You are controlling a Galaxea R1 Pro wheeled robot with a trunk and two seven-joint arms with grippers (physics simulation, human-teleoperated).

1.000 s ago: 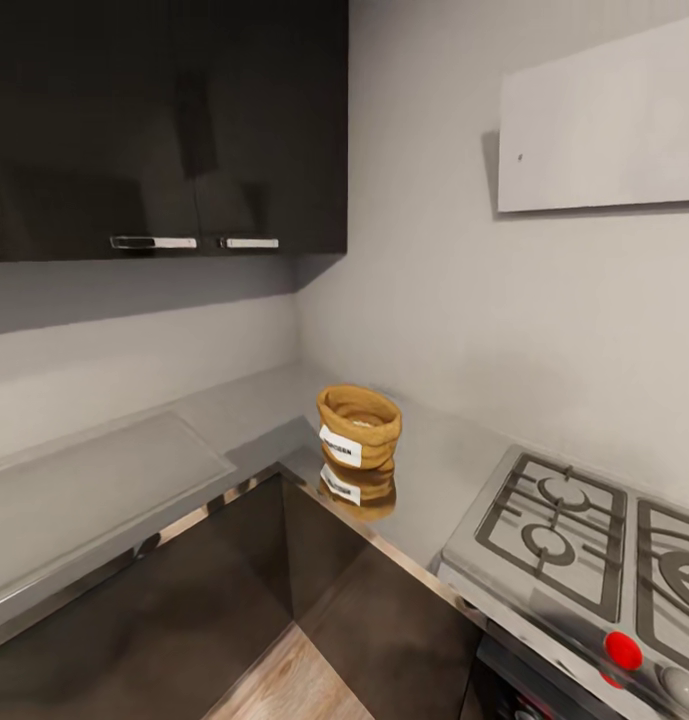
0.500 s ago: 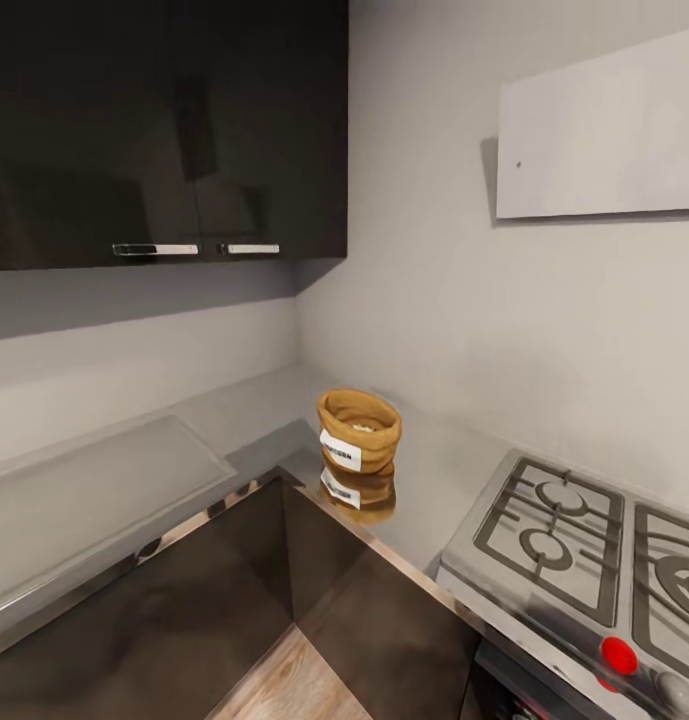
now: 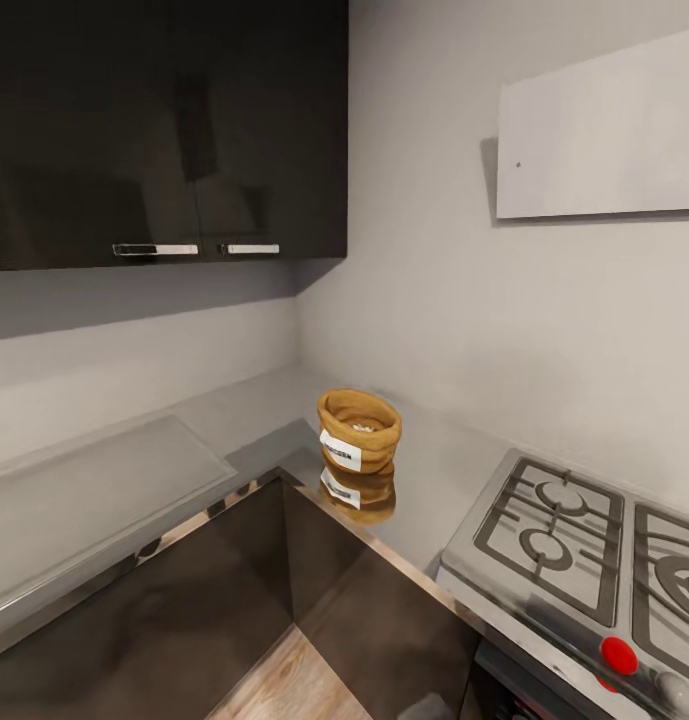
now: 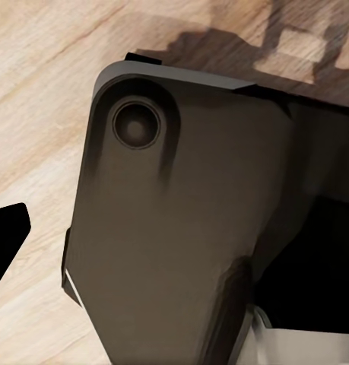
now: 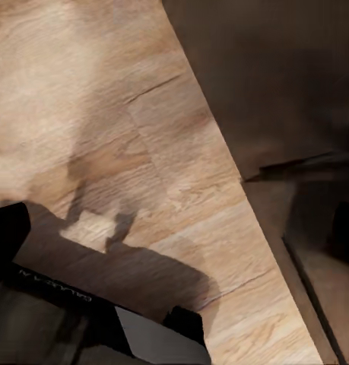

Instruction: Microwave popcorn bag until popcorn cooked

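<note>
the popcorn bag (image 3: 359, 430) stands upright in the inner corner of the l-shaped countertop (image 3: 104, 495), its rolled top open to the ceiling and its white label facing you — mirrored in the glossy steel just below it. it sits near the front edge, well apart from the gas cooktop (image 3: 584, 535) to your right and below the dark wall cabinets (image 3: 164, 130), a spot that leaves it easy to reach from the floor gap between the two cabinet runs. the microwave is not to be seen from the head camera, so you will have to find it once the bag is in hand.

your arms hang low. the left wrist camera looks down over a dark part of the robot's base (image 4: 182, 228) onto the wooden floor (image 4: 37, 99); the right wrist camera looks onto the same floor beside a dark cabinet front (image 5: 280, 68). a black shape at the edge of each wrist view may be a fingertip, but it is too little to go on — you cannot tell how far either gripper is open, and nothing shows in their hold. the grasp has not yet begun; raising an arm to counter height looks like the step in hand.
</note>
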